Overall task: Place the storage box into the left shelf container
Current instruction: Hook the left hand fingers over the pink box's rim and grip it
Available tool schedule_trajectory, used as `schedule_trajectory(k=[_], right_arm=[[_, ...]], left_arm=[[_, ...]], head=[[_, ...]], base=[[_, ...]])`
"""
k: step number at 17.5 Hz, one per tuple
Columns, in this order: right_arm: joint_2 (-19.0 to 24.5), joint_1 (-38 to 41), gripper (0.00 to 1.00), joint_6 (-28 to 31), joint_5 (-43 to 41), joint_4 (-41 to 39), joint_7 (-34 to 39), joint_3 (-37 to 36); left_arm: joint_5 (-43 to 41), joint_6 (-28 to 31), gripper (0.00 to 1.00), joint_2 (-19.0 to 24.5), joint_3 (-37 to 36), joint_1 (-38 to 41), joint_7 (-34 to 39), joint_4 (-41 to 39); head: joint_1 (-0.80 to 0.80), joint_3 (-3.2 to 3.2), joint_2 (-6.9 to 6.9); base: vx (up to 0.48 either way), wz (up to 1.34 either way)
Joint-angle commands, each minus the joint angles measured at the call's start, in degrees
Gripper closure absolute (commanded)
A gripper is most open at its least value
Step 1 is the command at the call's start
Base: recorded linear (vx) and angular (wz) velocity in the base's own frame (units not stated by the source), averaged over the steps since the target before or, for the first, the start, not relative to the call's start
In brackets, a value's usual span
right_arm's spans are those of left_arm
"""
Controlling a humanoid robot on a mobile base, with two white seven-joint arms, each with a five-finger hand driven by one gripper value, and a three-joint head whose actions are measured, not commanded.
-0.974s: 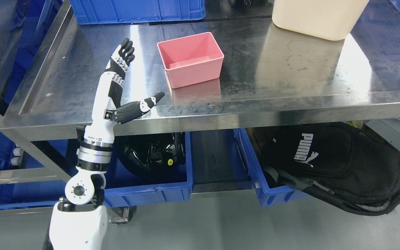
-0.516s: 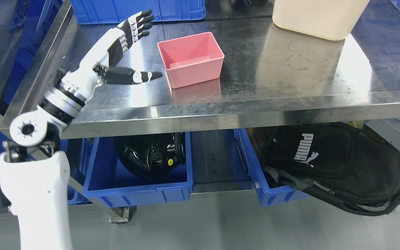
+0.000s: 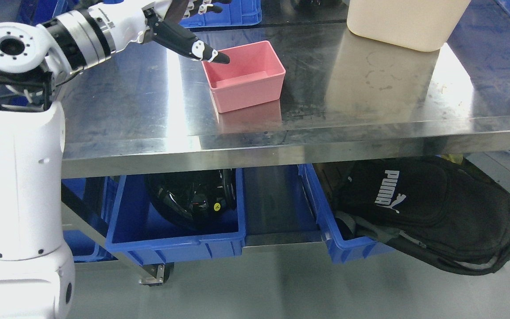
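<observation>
Where robot hand (image 3: 184, 24) hovers, pink box (image 3: 244, 75), cream bin (image 3: 405, 22)

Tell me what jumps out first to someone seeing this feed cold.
The pink box sits open and empty on the steel table, left of the middle. The robot's left hand reaches in from the upper left, its thumb tip over the box's far-left corner, fingers spread and holding nothing. Below the tabletop, a black backpack spills from the right blue bin.

Single head view, angled down at the steel table (image 3: 370, 115) from nearby.
</observation>
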Motion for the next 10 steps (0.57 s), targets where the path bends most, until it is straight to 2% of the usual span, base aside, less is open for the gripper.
schedule_trajectory(k=[1,5,10], right_arm=[[-1.0,0.5,0.0,0.0,0.1,-1.0,0.0,-0.3],[-1.0,0.5,0.0,0.0,0.1,-1.0,0.0,-0.3],[-1.0,0.5,0.0,0.0,0.1,-1.0,0.0,-0.3]], left_arm=[[-6.9,1.6,0.05,1.1,-18.0,-4.8,-2.5,12.9],[-10.1,1.4,0.05,-0.3,-18.1,-4.8,-3.2,16.8],[-13.5,-0.3,0.07,-7.5,-17.9,-6.8,-3.2,23.5]], head=[[0.0,0.0,0.0],[0.0,0.0,0.0],[0.0,0.0,0.0]], base=[[0.0,0.0],[0.0,0.0],[0.0,0.0]])
